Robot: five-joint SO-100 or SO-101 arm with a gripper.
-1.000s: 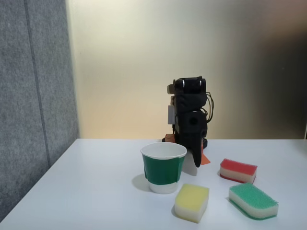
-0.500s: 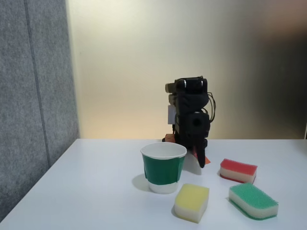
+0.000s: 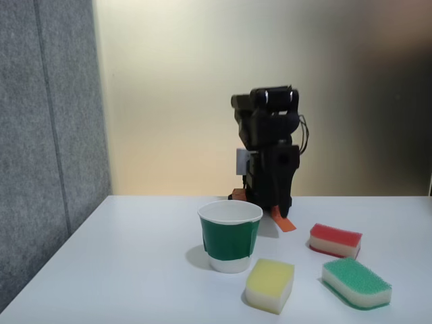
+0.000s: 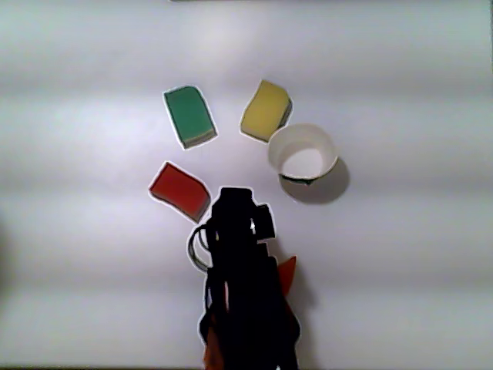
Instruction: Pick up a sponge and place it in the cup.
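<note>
Fingers (image 3: 282, 221) now higher, empty

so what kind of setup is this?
Likely an indoor lab or office test bench: plain white table, grey fabric partition panel, and a small black robot arm with staged sponges and a cup.

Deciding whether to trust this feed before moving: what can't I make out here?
- Jaws: open or shut can't be told; the arm covers them in the other view.
- Cup inside: fixed view is too low, rim hides it.
- Red sponge: near corner behind the arm, other view.
</note>
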